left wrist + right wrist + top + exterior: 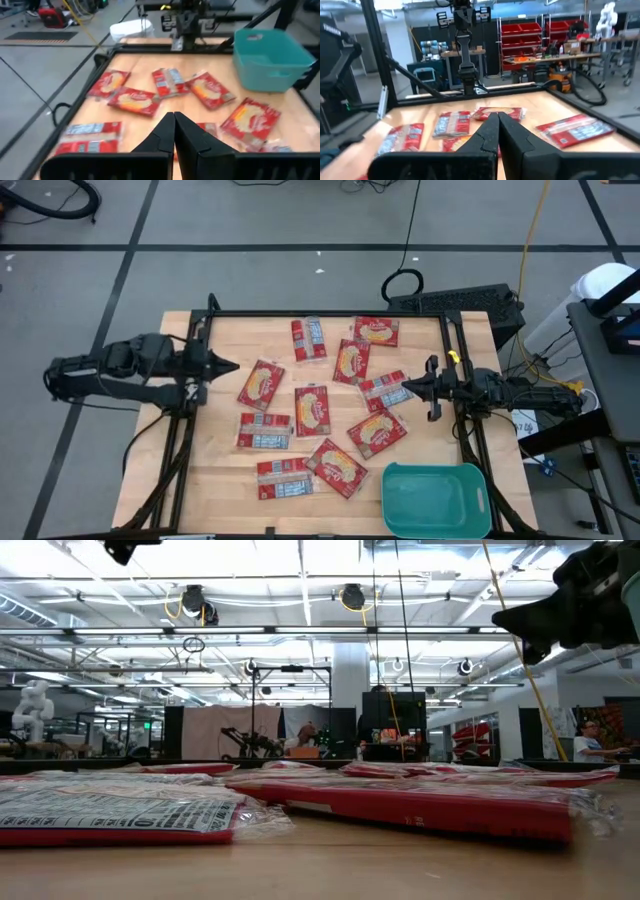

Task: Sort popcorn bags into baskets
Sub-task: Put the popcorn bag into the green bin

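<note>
Popcorn bags (312, 409) lie flat and loose across the middle of your table (220, 485), some overlapping at their edges, while the teal basket (437, 498) sits at the near right corner with nothing visible inside, so by my judgement sorting has not begun. Your left gripper (228, 365) hangs at the left edge and your right gripper (408, 387) at the right edge just beside the nearest bag, both with fingers pressed together and holding nothing. Although the basket stands on the right arm's side, you assign the left arm the first pick.
</note>
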`<state>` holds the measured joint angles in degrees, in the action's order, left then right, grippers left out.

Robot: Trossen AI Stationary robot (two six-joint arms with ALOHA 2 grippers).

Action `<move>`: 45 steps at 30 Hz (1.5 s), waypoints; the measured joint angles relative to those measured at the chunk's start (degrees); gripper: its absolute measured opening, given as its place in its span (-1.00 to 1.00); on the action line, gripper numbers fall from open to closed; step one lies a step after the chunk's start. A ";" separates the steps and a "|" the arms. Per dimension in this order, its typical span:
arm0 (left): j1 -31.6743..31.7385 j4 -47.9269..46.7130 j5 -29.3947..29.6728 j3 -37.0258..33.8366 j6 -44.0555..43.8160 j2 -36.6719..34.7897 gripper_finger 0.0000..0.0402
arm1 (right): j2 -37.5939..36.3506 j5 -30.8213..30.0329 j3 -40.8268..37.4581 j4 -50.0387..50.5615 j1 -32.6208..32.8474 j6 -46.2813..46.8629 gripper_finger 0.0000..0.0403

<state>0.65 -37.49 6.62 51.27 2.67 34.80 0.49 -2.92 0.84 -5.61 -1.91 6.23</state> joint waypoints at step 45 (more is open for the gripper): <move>9.34 40.14 0.04 -14.12 21.12 57.36 0.43 | 28.96 -10.40 0.01 -15.07 0.13 16.69 -1.00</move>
<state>9.99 2.66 6.66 37.15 23.79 92.16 29.45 -13.32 0.84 -20.68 -1.78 22.92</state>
